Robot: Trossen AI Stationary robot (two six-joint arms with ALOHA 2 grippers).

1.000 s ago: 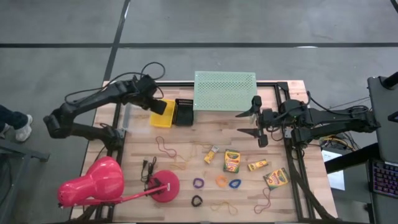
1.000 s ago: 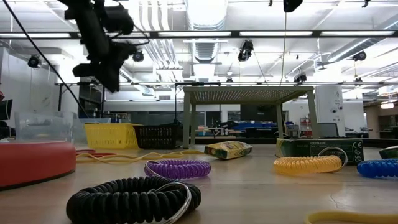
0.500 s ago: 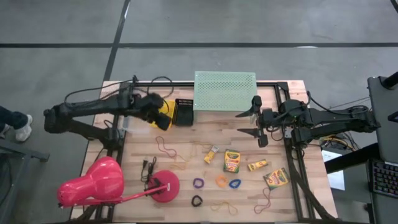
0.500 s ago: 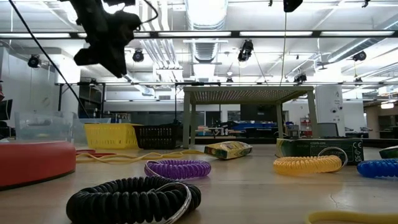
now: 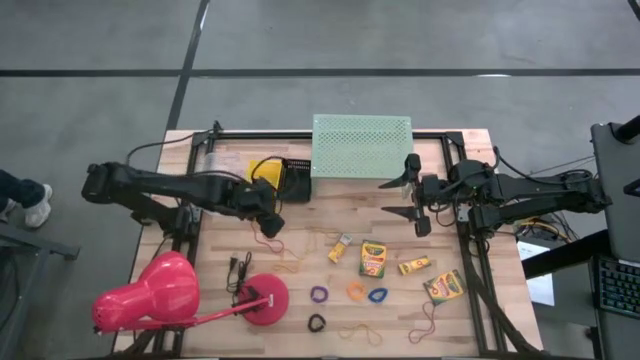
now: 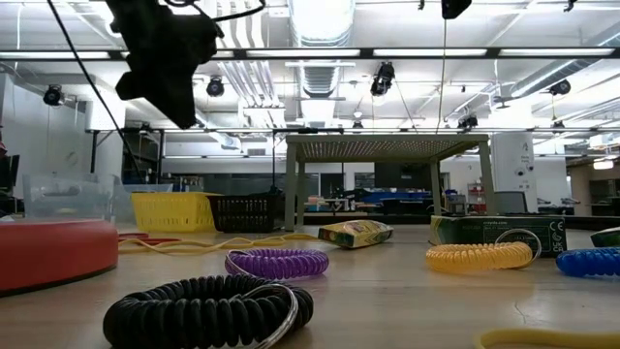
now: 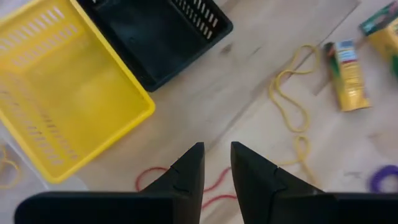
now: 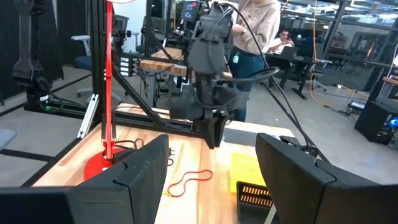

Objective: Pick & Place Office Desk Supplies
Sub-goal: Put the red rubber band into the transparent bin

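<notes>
A yellow slotted basket, black slatted basket, red rubber band, purple coil.

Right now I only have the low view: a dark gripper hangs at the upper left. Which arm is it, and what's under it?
Observer: That's the left gripper, hovering over a red rubber band in front of the yellow basket.
Operator: Carrying anything?
Observer: No. The left wrist view shows its fingers narrowly apart, with nothing between them.
Operator: And the other arm?
Observer: The right gripper hangs open beside the mint-green shelf.
</notes>
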